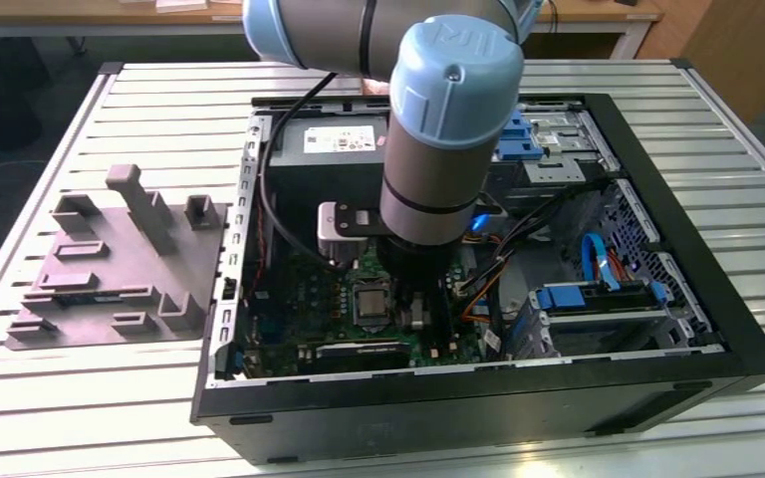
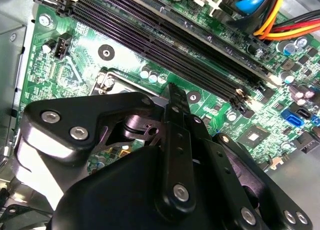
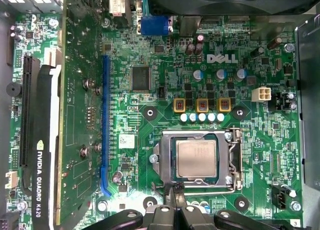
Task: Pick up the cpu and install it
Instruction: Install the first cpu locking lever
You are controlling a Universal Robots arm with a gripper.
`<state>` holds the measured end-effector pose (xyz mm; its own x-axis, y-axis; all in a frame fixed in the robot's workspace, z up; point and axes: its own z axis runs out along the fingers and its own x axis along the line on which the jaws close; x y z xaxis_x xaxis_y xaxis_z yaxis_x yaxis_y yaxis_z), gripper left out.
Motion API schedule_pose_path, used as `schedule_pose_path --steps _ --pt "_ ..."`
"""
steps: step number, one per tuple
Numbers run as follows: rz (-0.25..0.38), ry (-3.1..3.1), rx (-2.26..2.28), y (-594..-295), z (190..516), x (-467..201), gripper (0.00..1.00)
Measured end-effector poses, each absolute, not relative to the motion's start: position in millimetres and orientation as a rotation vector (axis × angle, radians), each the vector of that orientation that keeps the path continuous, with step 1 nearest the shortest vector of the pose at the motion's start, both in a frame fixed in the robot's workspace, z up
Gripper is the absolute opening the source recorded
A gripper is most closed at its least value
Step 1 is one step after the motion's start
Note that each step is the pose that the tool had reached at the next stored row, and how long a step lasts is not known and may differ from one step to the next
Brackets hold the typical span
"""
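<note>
We are seeing the cpu (image 3: 196, 158) lying seated in the socket frame (image 3: 235, 160); our end effector (image 3: 172, 192), at its 6 o'clock edge, is hovering, shut and empty.

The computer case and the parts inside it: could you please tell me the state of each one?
computer case: side panel off, lying flat on the table.
cpu: lying flat inside the socket frame.
socket frame: closed, chip top uncovered.
grey tray: beside the case, no chip on it.
gripper: just above the socket's edge.
</note>
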<state>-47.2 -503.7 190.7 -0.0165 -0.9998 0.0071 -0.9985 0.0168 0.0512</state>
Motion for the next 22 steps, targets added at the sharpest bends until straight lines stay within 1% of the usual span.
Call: schedule_pose_path --steps 22 --pt "-0.049 -2.206 2.183 -503.7 187.7 -42.5 0.11"
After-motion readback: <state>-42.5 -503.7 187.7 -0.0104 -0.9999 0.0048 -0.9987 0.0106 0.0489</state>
